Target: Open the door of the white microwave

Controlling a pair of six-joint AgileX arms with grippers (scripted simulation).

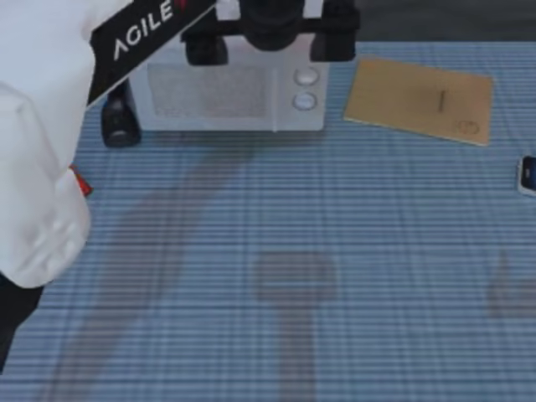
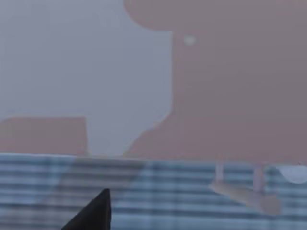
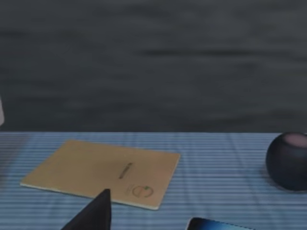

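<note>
Desk: blue-striped.
Left arm: white, at desk's left; left gripper over microwave's front, reaching past its right edge; fingers' state untellable.
Microwave: far centre, door shut.
Notebook: tan, right of microwave.
Right gripper: unseen.

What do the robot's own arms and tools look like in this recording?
The left arm has bulky, rounded white shells and a black band with white AGILE lettering. Its tool is black. Each wrist view shows only a black wedge-shaped fingertip. No cables show.
</note>
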